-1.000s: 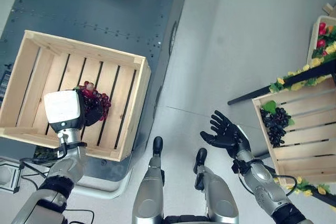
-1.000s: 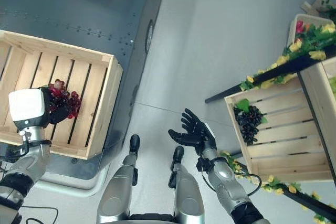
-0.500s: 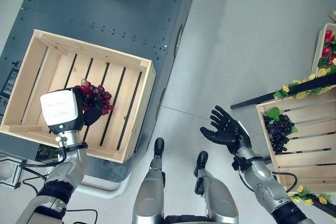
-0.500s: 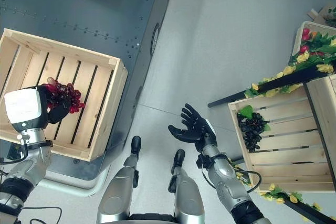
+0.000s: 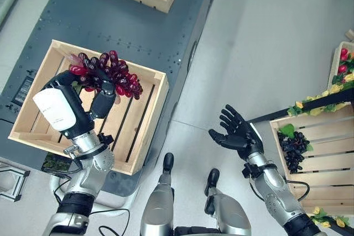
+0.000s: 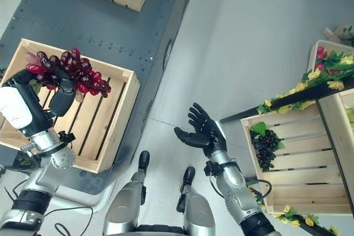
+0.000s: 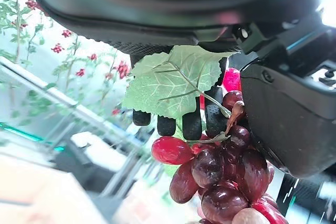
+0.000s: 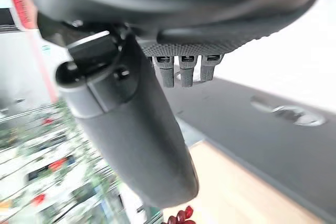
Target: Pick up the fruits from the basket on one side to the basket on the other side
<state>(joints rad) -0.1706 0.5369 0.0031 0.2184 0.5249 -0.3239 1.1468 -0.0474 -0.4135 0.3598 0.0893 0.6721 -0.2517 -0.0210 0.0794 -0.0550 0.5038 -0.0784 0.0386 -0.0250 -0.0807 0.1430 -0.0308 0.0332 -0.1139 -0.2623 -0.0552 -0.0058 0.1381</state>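
While 0.5 s ago low | left hand (image 5: 83, 89) lifts red grapes (image 5: 108, 71) above crate (image 5: 145, 115)

The left hand (image 5: 77, 111) is showing dark, segmented fingers and is wearing a glossy white, rounded cover on its back, with a silver wrist joint and dark fittings sitting just below. The right hand (image 5: 237, 136) is showing matte black with a pale strip along one edge. The left forearm (image 5: 91, 167) and the right forearm (image 5: 275, 190) are gleaming silver-grey, each ending in a black cuff.
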